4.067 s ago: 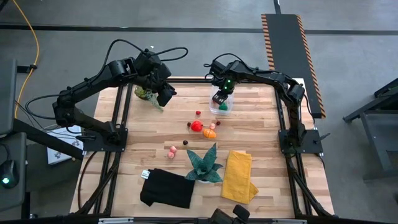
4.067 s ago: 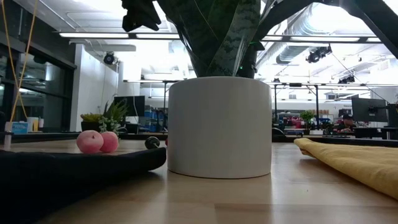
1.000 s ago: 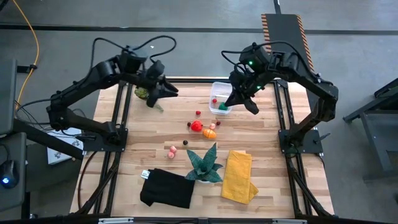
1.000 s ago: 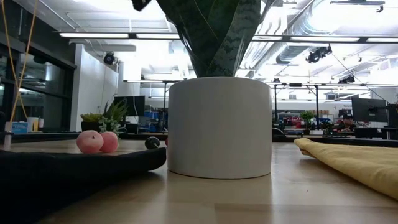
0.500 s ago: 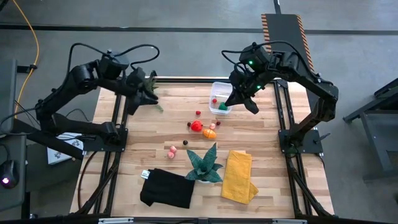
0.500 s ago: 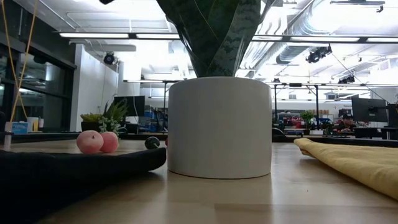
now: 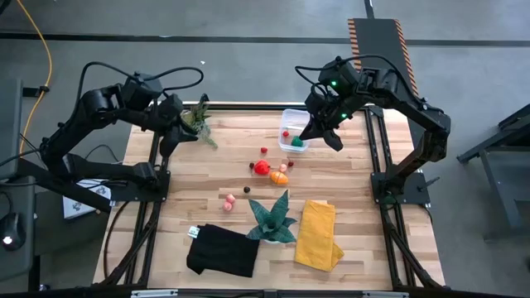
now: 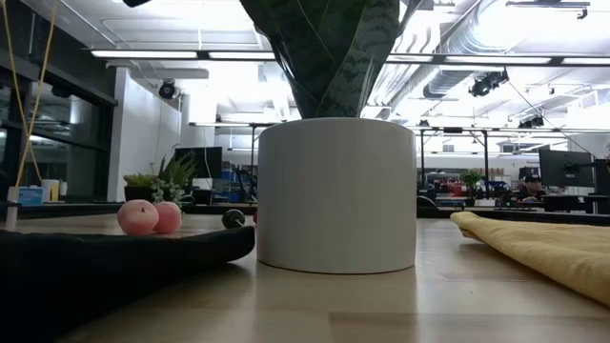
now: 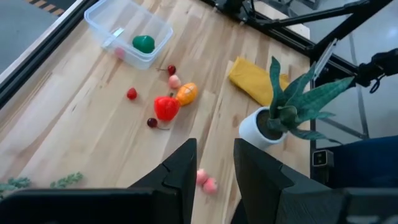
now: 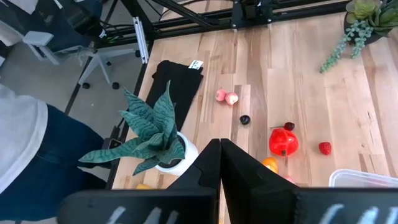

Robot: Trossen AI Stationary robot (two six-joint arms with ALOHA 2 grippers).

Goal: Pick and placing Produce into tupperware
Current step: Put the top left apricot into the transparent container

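The right gripper [image 7: 337, 141], fingers pressed together and empty, hangs just beside the tupperware [image 7: 293, 131] at the table's far edge. The clear tub's long axis runs from the far edge toward the table's middle; a green piece [image 9: 143, 43] and a small red one [image 7: 286, 133] lie inside. The left gripper [image 7: 168, 141], fingers narrowly parted with nothing between them, sits over the far left corner near a leafy potted plant [image 7: 197, 122]. More produce lies mid-table: red pepper [image 7: 262, 167], orange piece [image 7: 279, 176], pink pair [image 7: 229, 200].
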